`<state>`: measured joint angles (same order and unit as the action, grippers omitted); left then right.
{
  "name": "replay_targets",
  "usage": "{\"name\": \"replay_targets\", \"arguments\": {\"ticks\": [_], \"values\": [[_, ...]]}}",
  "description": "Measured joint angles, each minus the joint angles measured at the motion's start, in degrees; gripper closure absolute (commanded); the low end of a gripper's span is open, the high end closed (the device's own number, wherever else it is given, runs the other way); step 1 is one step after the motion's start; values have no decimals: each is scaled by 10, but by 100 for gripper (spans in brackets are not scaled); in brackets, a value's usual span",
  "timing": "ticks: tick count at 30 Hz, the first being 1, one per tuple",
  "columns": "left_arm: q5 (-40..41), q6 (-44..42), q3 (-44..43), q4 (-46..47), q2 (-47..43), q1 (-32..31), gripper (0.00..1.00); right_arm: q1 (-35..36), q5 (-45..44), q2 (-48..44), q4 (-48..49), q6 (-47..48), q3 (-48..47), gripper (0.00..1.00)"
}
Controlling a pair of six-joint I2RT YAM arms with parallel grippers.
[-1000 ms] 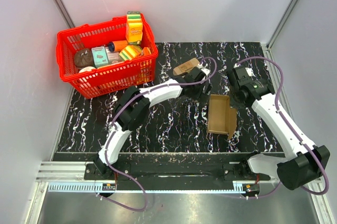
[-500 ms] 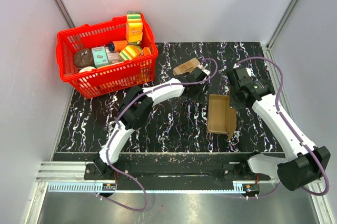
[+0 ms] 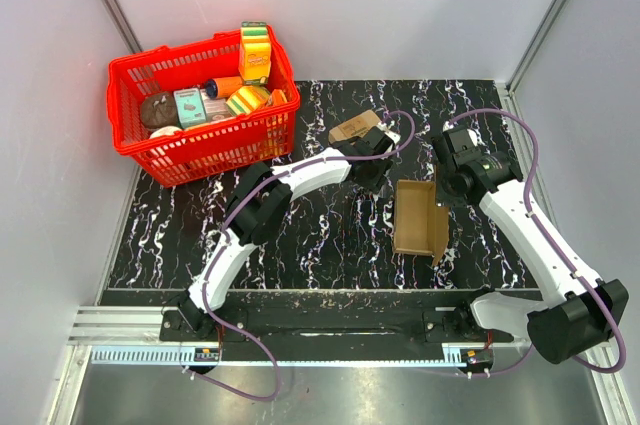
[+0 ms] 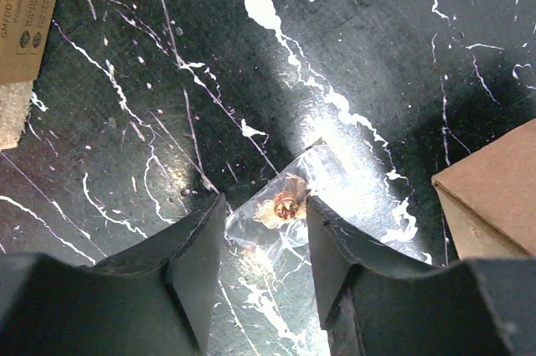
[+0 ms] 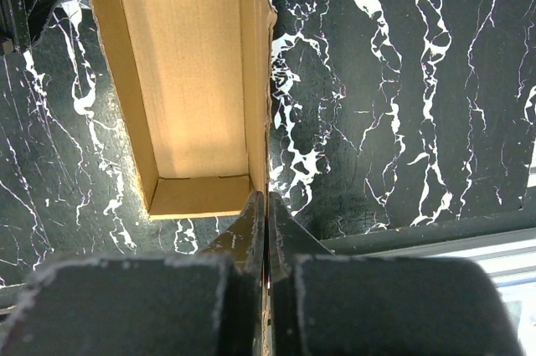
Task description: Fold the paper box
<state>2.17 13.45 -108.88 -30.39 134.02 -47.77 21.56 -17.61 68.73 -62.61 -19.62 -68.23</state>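
The paper box [image 3: 418, 217] lies on the black marbled table as an open brown tray [image 5: 188, 79]. My right gripper [image 5: 266, 205] is shut on its right-hand wall, one finger inside and one outside; from above it [image 3: 447, 191] sits at the box's far right corner. My left gripper [image 4: 266, 214] hovers low over a small clear plastic bag [image 4: 289, 203] holding a gold trinket. Its jaws stand apart, one on each side of the bag. In the top view this gripper [image 3: 375, 177] is just left of the box. A corner of the box [image 4: 494, 180] shows at its right.
A red basket [image 3: 215, 150] full of groceries stands at the back left. A small printed cardboard box [image 3: 353, 128] lies behind the left gripper and shows at the left wrist view's top left [image 4: 21, 12]. Grey walls close in the table.
The left arm has shifted slightly over the spot beside the box. The paper box and the right arm have stayed where they were.
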Motion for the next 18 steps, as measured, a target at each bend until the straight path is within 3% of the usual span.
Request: {"name": "replay_targets", "arguments": {"ticks": [12,18], "values": [[-6,0,3,5,0,0,73,0,7,-2,2,3,0,100],[-7,1,16,18,-7,3,74,0,8,-2,2,3,0,100]]}}
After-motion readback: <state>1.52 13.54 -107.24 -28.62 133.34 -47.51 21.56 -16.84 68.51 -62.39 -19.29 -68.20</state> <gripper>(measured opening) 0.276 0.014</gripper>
